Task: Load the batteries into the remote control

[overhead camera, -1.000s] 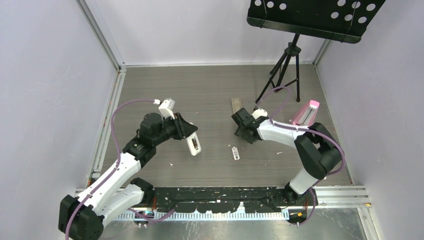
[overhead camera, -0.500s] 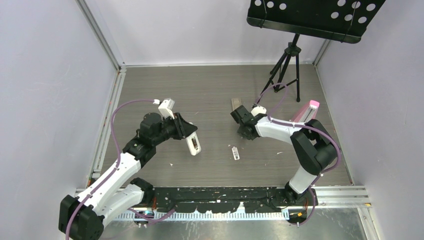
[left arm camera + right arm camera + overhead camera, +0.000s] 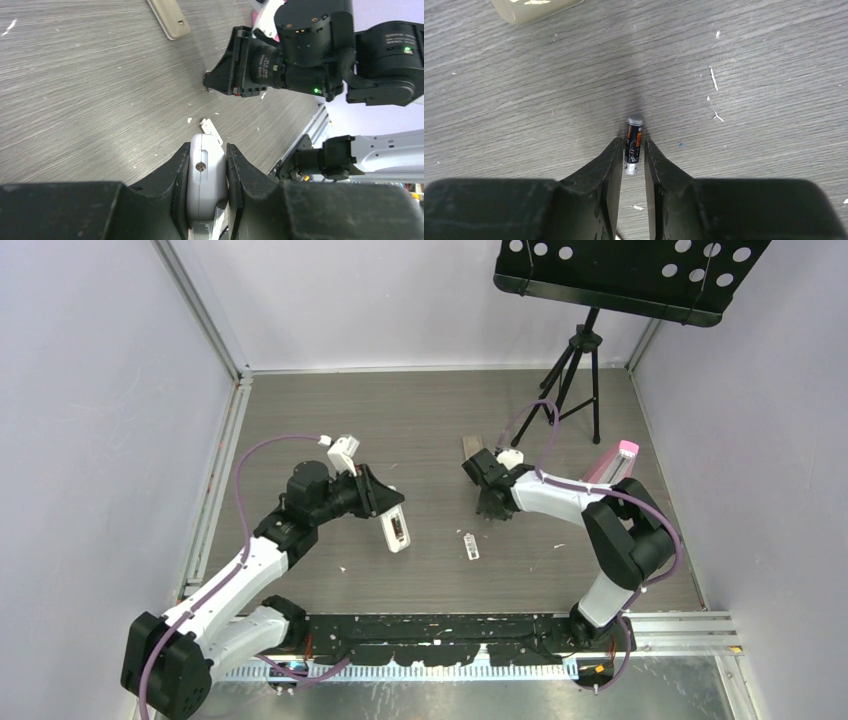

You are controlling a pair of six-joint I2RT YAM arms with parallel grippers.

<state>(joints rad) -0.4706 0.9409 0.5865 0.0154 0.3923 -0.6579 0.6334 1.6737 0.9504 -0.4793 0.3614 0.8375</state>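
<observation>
My left gripper (image 3: 384, 511) is shut on one end of the remote control (image 3: 394, 530), a white bar with a dark recess, held above the table left of centre. In the left wrist view the remote's white end (image 3: 205, 175) is squeezed between both fingers. My right gripper (image 3: 492, 508) is down at the table right of centre. In the right wrist view a battery (image 3: 634, 131), dark with orange print and metal ends, lies on the table between its fingertips. The right gripper (image 3: 634, 143) is open, its jaws close on either side with a thin gap.
A tan bar (image 3: 472, 447) lies just beyond the right gripper. A small white piece (image 3: 470, 545) lies between the arms. A pink wedge-shaped object (image 3: 612, 465) sits at the right. A black tripod stand (image 3: 573, 380) rises at the back right.
The left arm has shifted slightly right and nearer with the remote. The right gripper's jaws have narrowed around the battery, and its wrist has moved a little away.
</observation>
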